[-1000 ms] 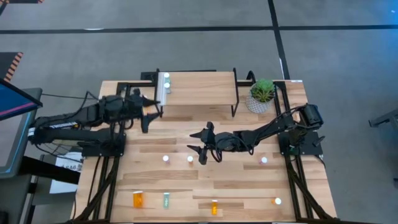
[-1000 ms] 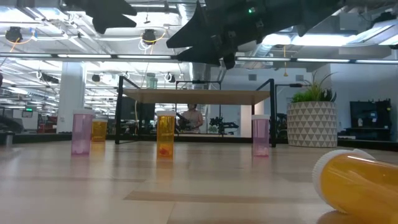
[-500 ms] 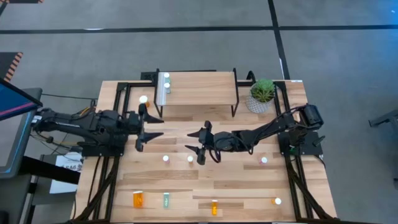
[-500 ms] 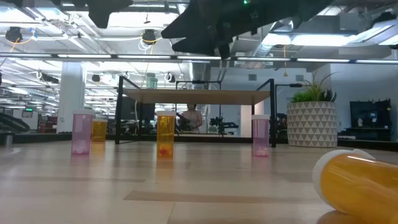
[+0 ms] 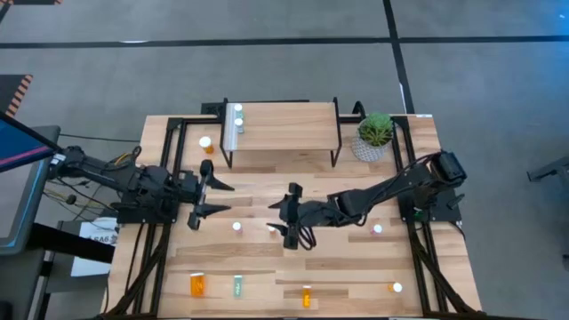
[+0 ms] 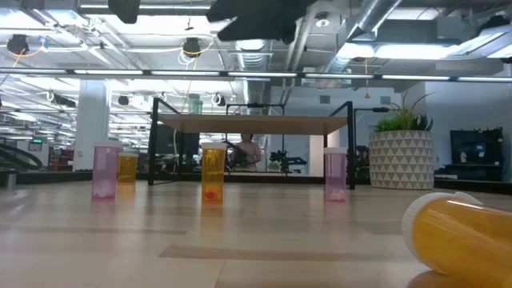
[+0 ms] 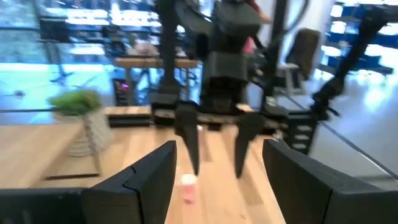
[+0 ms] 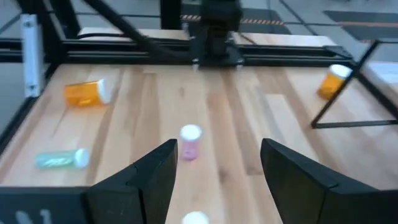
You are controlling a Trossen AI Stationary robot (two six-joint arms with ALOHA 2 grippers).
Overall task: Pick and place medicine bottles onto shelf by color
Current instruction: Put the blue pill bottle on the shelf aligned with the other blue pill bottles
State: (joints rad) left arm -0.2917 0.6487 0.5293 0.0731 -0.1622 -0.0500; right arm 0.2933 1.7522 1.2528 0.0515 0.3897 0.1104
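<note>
- Your left gripper [image 5: 203, 197] has pulled back off the shelf [image 5: 283, 122], fingers apart and empty.
- Your right gripper [image 5: 290, 215] is hovering, fingers apart, over a pink bottle [image 8: 189, 142] just ahead.

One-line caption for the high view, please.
Both open grippers, left and right, hover mid-table over scattered bottles; two bottles already on the shelf.
</note>
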